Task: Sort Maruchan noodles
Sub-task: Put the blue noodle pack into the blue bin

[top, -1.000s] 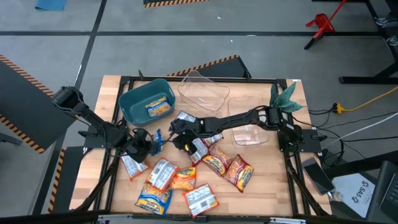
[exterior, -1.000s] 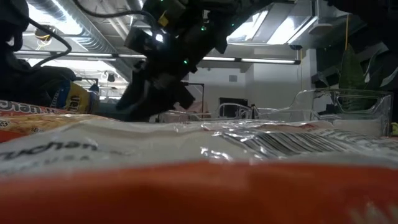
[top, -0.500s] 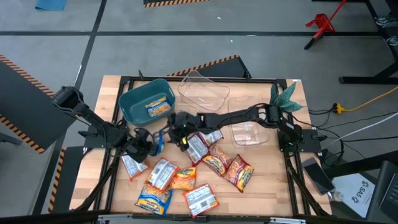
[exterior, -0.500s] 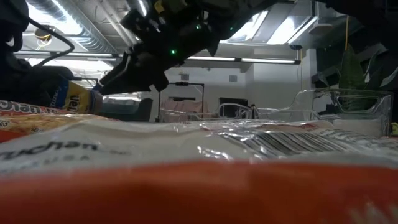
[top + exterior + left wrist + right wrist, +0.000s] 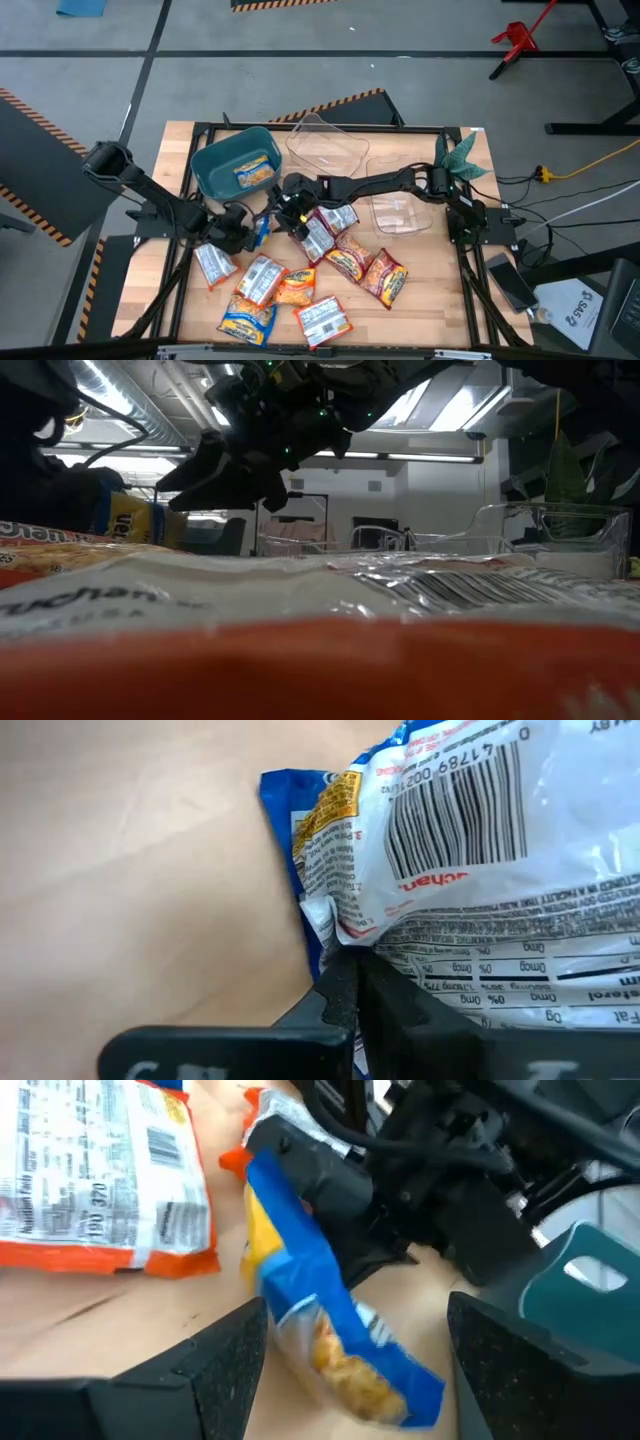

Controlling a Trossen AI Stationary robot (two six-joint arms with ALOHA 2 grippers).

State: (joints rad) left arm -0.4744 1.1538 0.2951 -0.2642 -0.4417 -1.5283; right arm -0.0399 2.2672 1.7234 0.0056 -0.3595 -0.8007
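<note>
Near edge of table: loose Maruchan noodles (image 5: 300, 285) lie scattered along the near side, orange, red and blue-yellow prints, some overlapping; the packet nearest the low camera fills that view.
Left of centre: left gripper (image 5: 243, 228) is clamped tight on a blue-yellow packet (image 5: 260, 225); the left wrist view shows the fingers pinching the packet's crinkled edge seam, barcode side facing the camera, wood tabletop behind.
Centre: right gripper (image 5: 284, 206) hangs just beside that same packet, its fingers spread wide and holding nothing; in the right wrist view the blue-yellow packet sits between the two fingers (image 5: 230, 1370), with an orange packet (image 5: 110, 1190) lying flat beyond.
Step in hand, as I judge it: either a hand-over between the arms or the left arm carrying the packet toward the bin; which one cannot be told.
Doing it well: if it is a hand-over, the right fingers should close across the packet's flat body, clear of the left fingertips, and the left should let go only once that hold is firm. Crinkly film slips, so a pinch on a seam beats one on the puffed middle.
Far left: teal bin (image 5: 215, 160) already holds one blue-yellow packet (image 5: 255, 172), the likely home for this print.
Far centre: clear containers (image 5: 330, 145).
</note>
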